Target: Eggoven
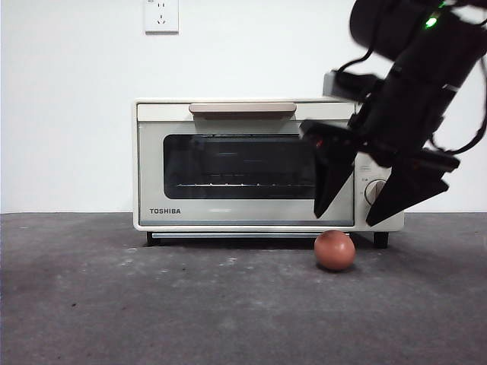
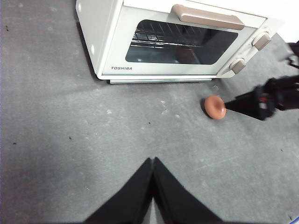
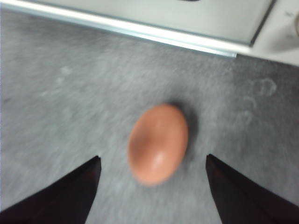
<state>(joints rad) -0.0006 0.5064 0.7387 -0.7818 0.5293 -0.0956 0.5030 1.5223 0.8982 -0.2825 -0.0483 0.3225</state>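
A reddish-brown egg lies on the grey table in front of the oven's right end; it also shows in the left wrist view and the right wrist view. The cream TOSHIBA toaster oven stands behind it with its door shut, and shows in the left wrist view. My right gripper hangs open just above the egg, one jaw to each side of it, not touching. My left gripper is shut and empty, well back from the oven.
A white wall with a socket stands behind the oven. The oven's tan handle and two knobs face the front. Bare grey table stretches to the left and front.
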